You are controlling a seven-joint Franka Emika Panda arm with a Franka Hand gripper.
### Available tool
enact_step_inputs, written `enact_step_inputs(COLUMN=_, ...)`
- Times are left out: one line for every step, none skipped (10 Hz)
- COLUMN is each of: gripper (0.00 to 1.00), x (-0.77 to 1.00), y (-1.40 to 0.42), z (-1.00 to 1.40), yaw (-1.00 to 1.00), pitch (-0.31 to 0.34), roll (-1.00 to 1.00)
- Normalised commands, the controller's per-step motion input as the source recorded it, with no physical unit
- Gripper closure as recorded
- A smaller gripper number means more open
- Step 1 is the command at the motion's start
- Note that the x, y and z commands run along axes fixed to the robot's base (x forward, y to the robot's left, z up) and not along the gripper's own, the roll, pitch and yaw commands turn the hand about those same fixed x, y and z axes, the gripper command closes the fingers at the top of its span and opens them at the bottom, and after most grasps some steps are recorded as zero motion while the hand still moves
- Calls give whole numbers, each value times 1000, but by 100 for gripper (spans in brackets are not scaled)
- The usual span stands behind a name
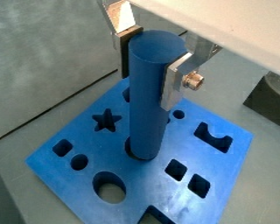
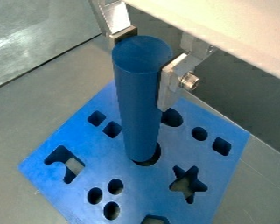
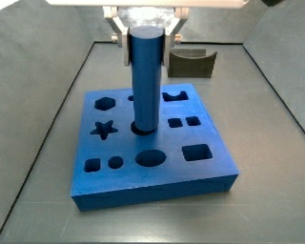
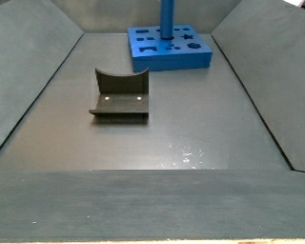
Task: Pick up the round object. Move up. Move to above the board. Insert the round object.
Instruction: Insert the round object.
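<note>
The gripper [image 3: 148, 38] is cut off at the top edge in a side view, and in another only the board [image 4: 193, 60], peg and olive arch block are seen. The round object [image 1: 153, 83] is clamped upright near its top between the fingers [image 2: 175, 80], with its lower end just over a round hole of the board, star cut-out [image 1: 105, 121] just beside it. The olive arch block [image 4: 121, 96] is seen well apart.

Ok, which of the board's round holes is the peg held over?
The round hole at the middle of the board: the blue cylinder peg, between the gripper fingers, is held just over it. The larger round hole nearer the edge is open.
</note>
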Motion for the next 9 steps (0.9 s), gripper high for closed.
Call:
enact_step_inputs(gripper=100, x=-29, y=-146, z=-346, yaw=0, pitch=0, roll=0)
enact_step_inputs(gripper=100, x=0, y=-157, z=-226, yaw=0, pitch=0, roll=0)
enact_step_inputs(gripper=100, x=0, y=0, z=0, yaw=0, pitch=0, roll=-14)
enact_step_inputs(gripper=100, x=0, y=0, z=-40, yaw=0, pitch=0, roll=0)
enact_step_inputs(gripper=100, x=-249, y=203, z=-243, yaw=-49, pitch=63, roll=46)
enact_step_inputs(gripper=100, x=-237, y=146, z=-120, yaw=-71, pitch=0, roll=0)
enact_step_inputs(gripper=100, x=0, y=0, z=0, yaw=0, pitch=0, roll=11)
enact_step_inputs(gripper=100, x=0, y=-169, z=-1000, yaw=0, pitch=0, roll=251)
enact_step_inputs(gripper=100, x=74, y=-160, z=-1000, yaw=-3, pitch=0, roll=57)
